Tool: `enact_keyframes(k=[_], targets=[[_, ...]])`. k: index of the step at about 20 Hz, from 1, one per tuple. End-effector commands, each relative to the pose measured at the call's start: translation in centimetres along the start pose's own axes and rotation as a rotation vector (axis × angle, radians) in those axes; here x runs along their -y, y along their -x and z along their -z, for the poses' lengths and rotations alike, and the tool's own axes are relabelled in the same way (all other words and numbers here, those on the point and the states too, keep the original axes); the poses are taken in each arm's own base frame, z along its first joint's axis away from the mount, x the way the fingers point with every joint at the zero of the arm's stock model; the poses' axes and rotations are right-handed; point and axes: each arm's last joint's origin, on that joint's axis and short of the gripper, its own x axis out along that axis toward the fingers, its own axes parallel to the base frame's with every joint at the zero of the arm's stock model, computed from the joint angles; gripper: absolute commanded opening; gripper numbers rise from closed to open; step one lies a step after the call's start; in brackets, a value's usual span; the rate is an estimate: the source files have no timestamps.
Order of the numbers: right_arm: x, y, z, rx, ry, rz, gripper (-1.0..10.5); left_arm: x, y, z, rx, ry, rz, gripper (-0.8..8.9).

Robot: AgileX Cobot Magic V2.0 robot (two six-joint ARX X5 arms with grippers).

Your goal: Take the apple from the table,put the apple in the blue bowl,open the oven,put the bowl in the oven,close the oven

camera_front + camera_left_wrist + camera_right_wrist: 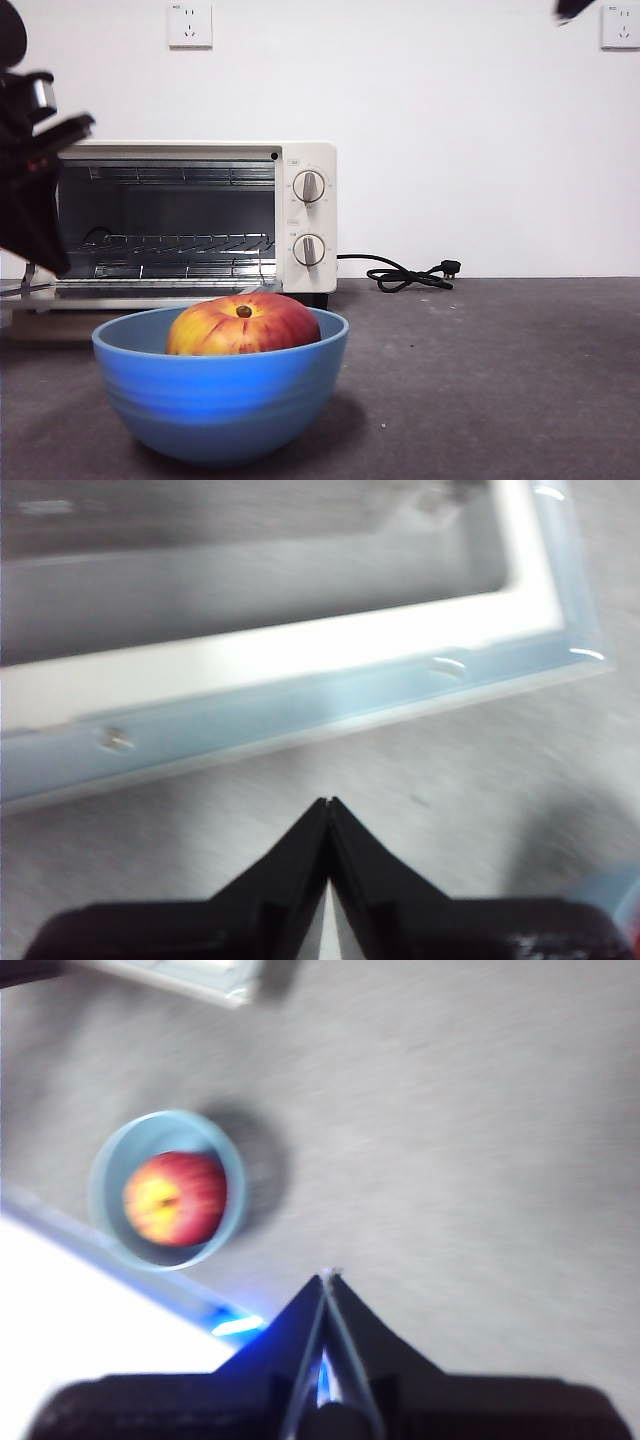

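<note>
So you are past the halfway mark. Your apple already sits inside the blue bowl, stem dimple up, and the bowl stands on the table in front of the oven. The Toshiba-style toaster oven's door is down flat, so the wire rack and the cavity are open to you. That leaves two steps, as I judge it: carry the bowl into the oven, then shut the door.

Your left gripper hangs over the table just in front of the lowered door's pale frame, jaws pressed together at the tips and gripping nothing. It looks to be the big dark arm at the left edge of the front view, just beside the oven opening.

Your right gripper is high above the table, looking down on the bowl and the apple in it; its jaws are also closed and empty. Only a black tip shows at the top corner of the front view.

Neither claw touches the bowl yet. Mind the apple: it rises above the rim and could roll if you tilt the bowl.
</note>
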Motion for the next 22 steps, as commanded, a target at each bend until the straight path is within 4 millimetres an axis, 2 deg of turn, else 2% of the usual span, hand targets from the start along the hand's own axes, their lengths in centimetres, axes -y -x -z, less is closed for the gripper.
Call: enact_keyframes(k=[1,4,5,7,11,15,22], targets=[[0.0,-2.2,-1.1,-0.051,0.008,-0.046,0.0,0.8,1.5,0.5,0.022,-0.031,0.024,-0.06],[-0.8,-6.1,-2.6,-0.132,0.035,-0.072,0.1,1.9,4.8,1.7,0.065,-0.077,0.026,-0.06],[-1.2,-7.6,-2.9,-0.162,0.050,-0.076,0.7,2.2,6.0,2.2,0.083,-0.091,0.027,-0.06],[-2.0,-10.4,-3.4,-0.214,0.073,-0.079,2.7,2.7,7.9,3.3,0.112,-0.116,0.028,-0.06],[-2.9,-15.1,-3.9,-0.276,0.099,-0.081,2.9,3.5,10.8,5.3,0.170,-0.138,0.032,-0.06],[-3.4,-18.3,-4.0,-0.306,0.109,-0.084,2.9,3.9,12.4,6.9,0.185,-0.139,0.033,-0.05],[-3.7,-21.9,-3.6,-0.356,0.114,-0.083,2.8,4.1,13.4,8.2,0.182,-0.131,0.034,-0.05]])
